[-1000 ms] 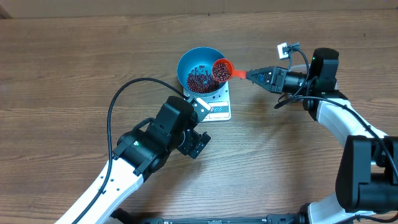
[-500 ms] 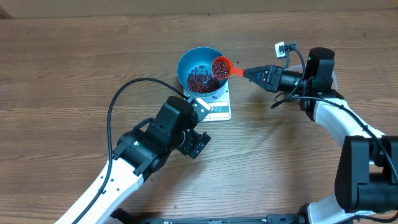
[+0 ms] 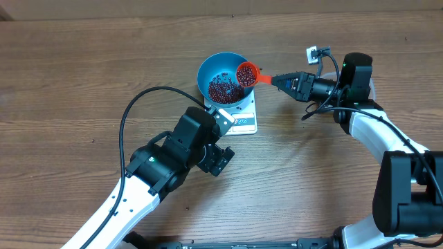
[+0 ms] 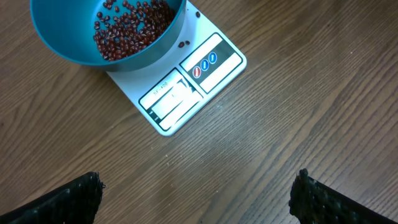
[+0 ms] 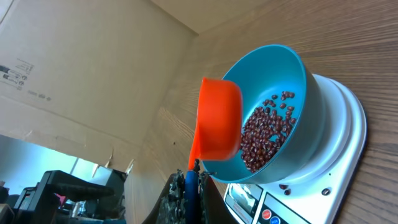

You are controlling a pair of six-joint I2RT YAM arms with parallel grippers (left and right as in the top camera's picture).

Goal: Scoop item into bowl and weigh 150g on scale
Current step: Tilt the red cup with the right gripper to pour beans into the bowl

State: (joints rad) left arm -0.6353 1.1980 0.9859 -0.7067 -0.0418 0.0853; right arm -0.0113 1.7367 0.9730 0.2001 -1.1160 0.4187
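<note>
Bright even overhead light — soft shadows, sharp focus, no glare.

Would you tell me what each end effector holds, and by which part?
Right end effector: the orange scoop, by its handle end. Left end effector: nothing, open.

Our left arm [image 3: 138, 187] reaches in from the lower left, elbow bent, with the wrist angled down and pointing up and to the right. The left gripper [image 3: 221, 140] hangs with its jaws spread wide and grips nothing. Its 2 dark fingertips [image 4: 74, 199] show at the bottom corners of the wrist view. Our right arm [image 3: 370, 131] comes in from the right, its wrist stretched out level toward the left. The right gripper [image 3: 277, 81] has its jaws clamped tight on the handle of an orange scoop [image 3: 247, 74].
</note>
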